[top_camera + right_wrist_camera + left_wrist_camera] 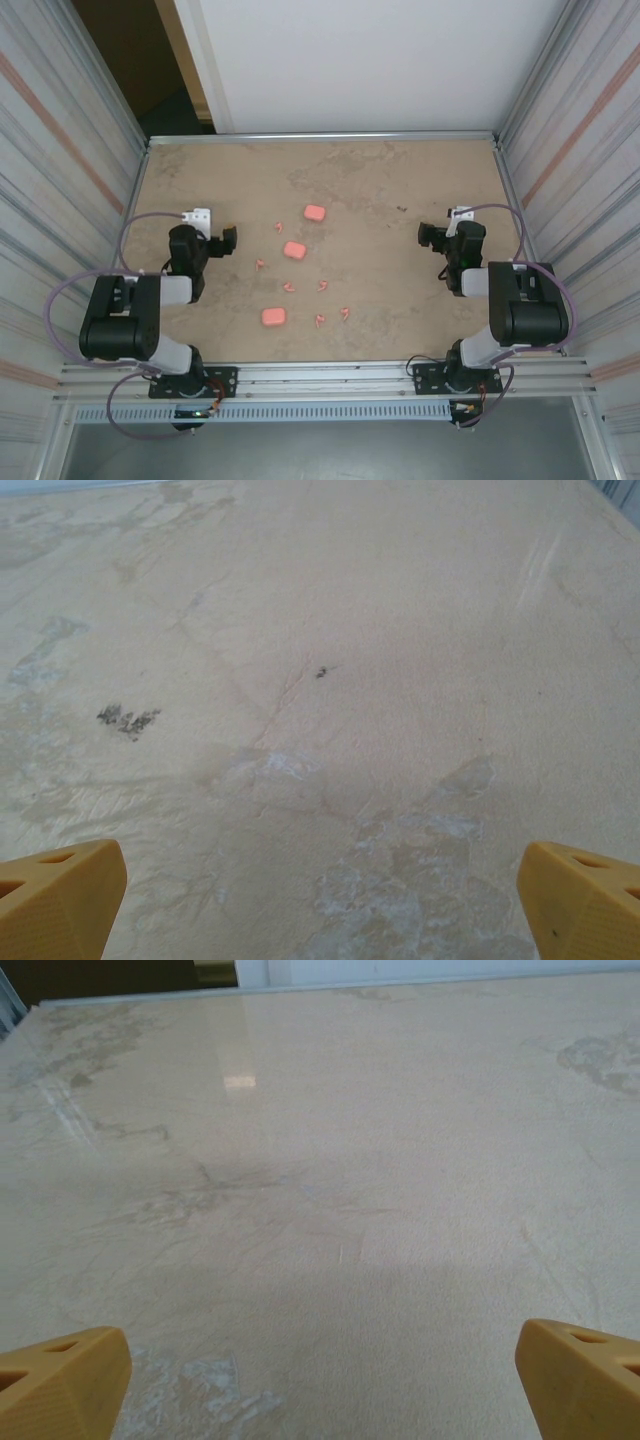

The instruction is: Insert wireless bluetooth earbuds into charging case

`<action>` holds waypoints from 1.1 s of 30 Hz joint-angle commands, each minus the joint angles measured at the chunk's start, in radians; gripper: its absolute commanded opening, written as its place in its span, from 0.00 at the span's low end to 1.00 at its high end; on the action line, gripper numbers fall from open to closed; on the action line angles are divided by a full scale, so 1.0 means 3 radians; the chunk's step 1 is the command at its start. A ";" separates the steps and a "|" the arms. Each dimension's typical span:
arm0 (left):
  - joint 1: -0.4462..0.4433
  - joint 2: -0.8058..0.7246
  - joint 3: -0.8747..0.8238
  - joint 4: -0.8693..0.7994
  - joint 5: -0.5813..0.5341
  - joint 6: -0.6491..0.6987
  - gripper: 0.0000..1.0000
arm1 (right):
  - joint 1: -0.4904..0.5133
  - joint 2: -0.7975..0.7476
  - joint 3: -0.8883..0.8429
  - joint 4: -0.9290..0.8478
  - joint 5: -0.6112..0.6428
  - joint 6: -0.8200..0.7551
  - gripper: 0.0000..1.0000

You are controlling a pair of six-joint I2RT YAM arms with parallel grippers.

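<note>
- Nearest, two arm bases (pixel 185 380), bolted at near edge of table (pixel 400 300).
- At left, left gripper (pixel 228 240) (pixel 320 1390): hangs over bare surface, yellow fingers (pixel 60 1380) spread wide, gripping nothing.
- At right, right gripper (pixel 430 237) (pixel 320 910): likewise spread wide, empty.
- Between them, six earbuds (pixel 324 286): lie loose and scattered mid-table, outside any case.
- Among these, three pink cases (pixel 294 250): sit apart, one far, one middle, one near.

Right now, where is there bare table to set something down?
Bare: the far strip along the back rail, and the stretch between the earbuds and the right end effector. Crowded: centre-left, where three pink cases and the earbuds lie scattered.
</note>
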 commanded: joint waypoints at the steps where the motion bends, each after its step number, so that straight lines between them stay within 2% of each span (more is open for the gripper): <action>1: -0.0001 -0.0335 -0.0031 -0.0066 0.0032 0.0044 0.99 | 0.0027 -0.0238 0.0095 -0.0186 0.0020 0.0023 0.99; 8: 0.0002 -0.0953 -0.0007 -0.0572 -0.0034 -0.0126 0.99 | 0.0047 -0.0826 0.0253 -0.1106 -0.0041 0.0213 0.99; 11: -0.0002 -0.1153 0.0053 -0.0823 0.0073 -0.0254 0.99 | 0.0055 -0.1077 0.0291 -0.1443 -0.0109 0.0325 0.99; 16: -0.0002 -0.1388 0.0148 -0.1222 0.0240 -0.0595 0.99 | 0.0062 -0.1424 0.0431 -0.2055 -0.0408 0.0460 0.99; 21: 0.0001 -0.1566 0.0148 -0.1416 0.0301 -0.0999 0.99 | 0.0123 -0.1700 0.0546 -0.2423 -0.0669 0.0555 0.99; 25: 0.0002 -0.1681 0.0099 -0.1463 0.0569 -0.1243 0.99 | 0.0269 -0.1892 0.0685 -0.2678 -0.0790 0.0588 0.99; 33: 0.0001 -0.1929 0.0167 -0.2010 0.0865 -0.1543 0.99 | 0.0600 -0.1895 0.1078 -0.3285 -0.0961 0.0556 0.99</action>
